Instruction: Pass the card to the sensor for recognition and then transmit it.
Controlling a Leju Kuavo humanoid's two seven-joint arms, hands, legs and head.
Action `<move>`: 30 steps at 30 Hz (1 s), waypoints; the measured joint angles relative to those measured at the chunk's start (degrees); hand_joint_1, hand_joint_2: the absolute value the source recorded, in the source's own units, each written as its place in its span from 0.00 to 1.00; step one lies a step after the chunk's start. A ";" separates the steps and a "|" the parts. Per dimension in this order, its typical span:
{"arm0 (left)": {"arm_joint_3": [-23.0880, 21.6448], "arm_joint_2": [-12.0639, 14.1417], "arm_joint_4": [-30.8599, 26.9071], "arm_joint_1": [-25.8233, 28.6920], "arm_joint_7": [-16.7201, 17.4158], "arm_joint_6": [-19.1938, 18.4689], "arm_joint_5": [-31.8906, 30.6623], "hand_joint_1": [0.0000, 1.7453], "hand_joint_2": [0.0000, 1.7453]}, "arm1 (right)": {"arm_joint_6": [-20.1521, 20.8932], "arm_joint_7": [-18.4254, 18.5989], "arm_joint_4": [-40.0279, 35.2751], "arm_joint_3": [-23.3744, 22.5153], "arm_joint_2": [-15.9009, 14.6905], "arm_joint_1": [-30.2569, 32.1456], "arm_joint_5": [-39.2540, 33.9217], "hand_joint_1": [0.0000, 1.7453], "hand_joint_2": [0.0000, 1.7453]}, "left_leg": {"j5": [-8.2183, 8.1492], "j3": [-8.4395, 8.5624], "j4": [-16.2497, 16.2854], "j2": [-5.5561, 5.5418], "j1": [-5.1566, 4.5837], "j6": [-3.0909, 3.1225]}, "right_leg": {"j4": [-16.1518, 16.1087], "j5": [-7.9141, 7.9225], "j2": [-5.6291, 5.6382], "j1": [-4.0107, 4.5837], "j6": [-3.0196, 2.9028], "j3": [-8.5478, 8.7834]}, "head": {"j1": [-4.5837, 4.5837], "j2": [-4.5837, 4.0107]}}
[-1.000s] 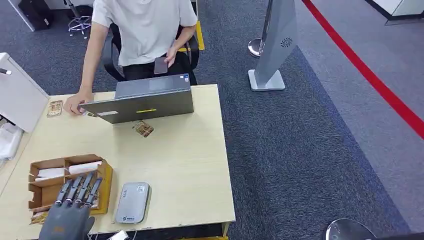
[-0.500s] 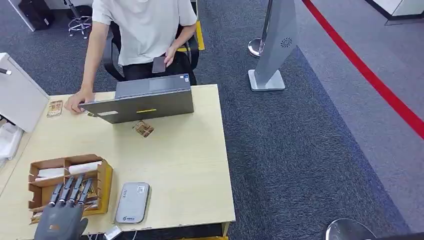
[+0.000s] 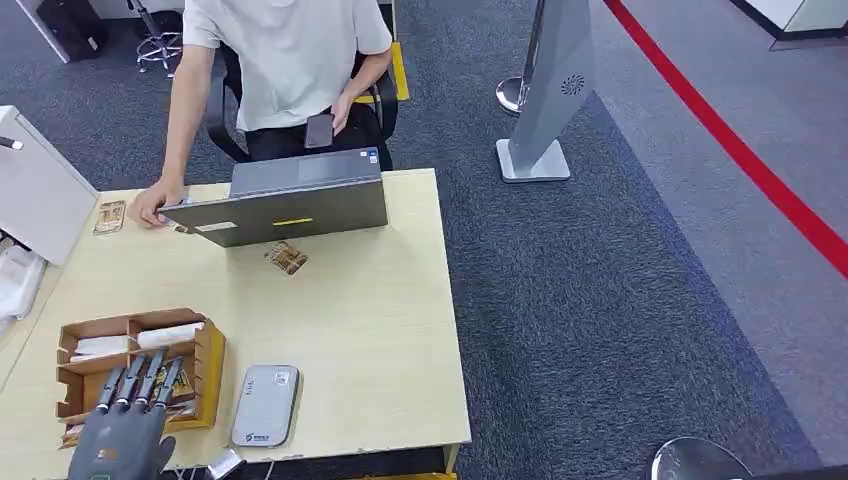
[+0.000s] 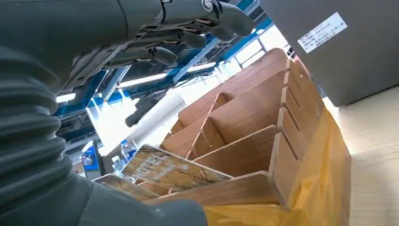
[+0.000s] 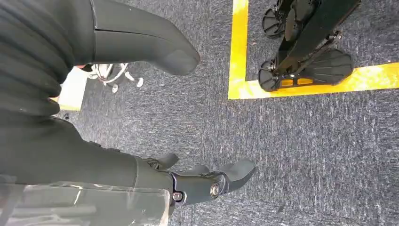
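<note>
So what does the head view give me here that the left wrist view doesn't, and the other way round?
Head view alone: the grey sensor beside the box, the laptop, a person's hand on the table.
Left wrist view alone: a printed card leaning in a near compartment.
Both: the wooden organizer box and the left hand, fingers spread above it, holding nothing.

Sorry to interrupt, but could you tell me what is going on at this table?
The robot's left hand hovers open over the wooden card box at the table's near corner, fingers spread above the cards, holding nothing yet. The grey sensor lies beside the box. A person sits opposite behind a laptop. The right hand hangs empty over the carpet.
</note>
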 joint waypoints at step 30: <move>2.62 -2.38 0.94 -0.52 0.68 -1.51 -0.42 0.00 1.00 | 0.31 0.06 -0.66 -0.02 0.02 -0.02 1.09 0.00 1.00 | 0.00 0.00 0.00 0.00 0.00 0.00 | 0.00 0.00 0.00 0.00 0.00 0.00 | 0.00 0.00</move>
